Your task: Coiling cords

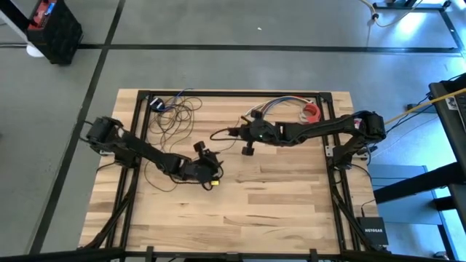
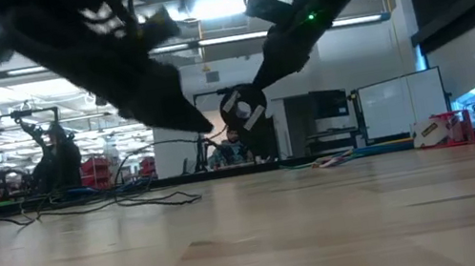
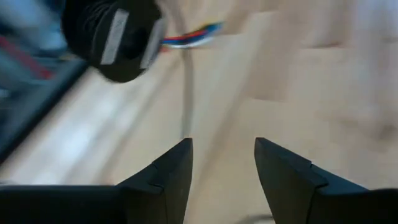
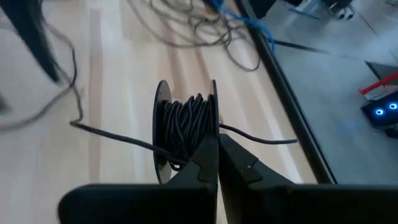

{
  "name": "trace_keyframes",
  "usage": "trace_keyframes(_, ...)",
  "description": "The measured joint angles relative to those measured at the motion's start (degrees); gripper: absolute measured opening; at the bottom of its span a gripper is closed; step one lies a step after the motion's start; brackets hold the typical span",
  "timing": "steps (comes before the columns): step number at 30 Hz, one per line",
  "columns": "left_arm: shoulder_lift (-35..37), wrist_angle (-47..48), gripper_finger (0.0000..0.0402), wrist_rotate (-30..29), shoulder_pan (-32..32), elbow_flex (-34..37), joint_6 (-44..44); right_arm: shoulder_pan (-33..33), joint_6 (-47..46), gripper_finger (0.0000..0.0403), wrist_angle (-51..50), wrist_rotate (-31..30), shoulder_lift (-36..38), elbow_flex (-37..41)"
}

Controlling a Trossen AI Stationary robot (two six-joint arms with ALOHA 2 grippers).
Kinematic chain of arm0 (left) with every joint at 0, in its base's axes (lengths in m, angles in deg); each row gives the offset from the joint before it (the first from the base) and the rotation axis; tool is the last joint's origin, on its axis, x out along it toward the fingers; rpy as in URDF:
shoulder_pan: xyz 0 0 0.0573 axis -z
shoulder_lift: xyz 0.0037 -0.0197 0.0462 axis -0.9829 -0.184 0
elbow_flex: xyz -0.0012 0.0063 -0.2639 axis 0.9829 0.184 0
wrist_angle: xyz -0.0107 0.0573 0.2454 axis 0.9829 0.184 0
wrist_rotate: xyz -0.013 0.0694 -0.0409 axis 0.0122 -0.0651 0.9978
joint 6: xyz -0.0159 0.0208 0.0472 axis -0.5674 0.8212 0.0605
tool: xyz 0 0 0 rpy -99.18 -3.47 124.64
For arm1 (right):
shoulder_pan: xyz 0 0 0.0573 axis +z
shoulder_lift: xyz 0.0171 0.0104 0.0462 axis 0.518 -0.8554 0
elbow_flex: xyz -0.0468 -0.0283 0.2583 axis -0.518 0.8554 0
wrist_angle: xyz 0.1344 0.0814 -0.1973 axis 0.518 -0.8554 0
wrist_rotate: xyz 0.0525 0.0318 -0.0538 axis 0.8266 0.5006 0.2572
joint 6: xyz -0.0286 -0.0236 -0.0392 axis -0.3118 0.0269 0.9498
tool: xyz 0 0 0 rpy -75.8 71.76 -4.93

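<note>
Gripping a wire-wound spool, the right gripper closes its fingers, seen only in its wrist view; the left gripper spreads above the tabletop.

the cords lie loose at the table's far left corner.

In the left wrist view the bench and a dark round object are blurred, and the object is cut off by the edge. The spool is partly covered by the right hand. Loose cords are too thin to trace from above.
</note>
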Motion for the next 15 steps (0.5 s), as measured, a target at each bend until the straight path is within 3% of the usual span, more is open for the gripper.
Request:
trace_keyframes(2, -2.4, -1.9, 0.0166, -5.4, -0.3, 0.0, 1.2, 0.0, -1.0, 0.0003, 1.4, 0.0, 0.0, 0.0)
trace_keyframes(5, -4.5, -4.7, 0.0166, -8.9, -1.2, 0.0, 3.6, 0.0, -1.1, 0.0003, 2.2, 0.1, 0.0, 0.0)
trace_keyframes(11, -4.1, -4.7, 0.0163, -9.7, -3.0, 0.0, 6.1, 0.0, -1.1, 0.0003, 2.1, 0.1, 0.0, 0.0)
trace_keyframes(15, -3.8, -4.7, 0.0120, -8.7, -2.9, 0.0, 7.5, 0.0, -0.9, 0.0003, 2.0, 0.1, 0.0, 0.0)
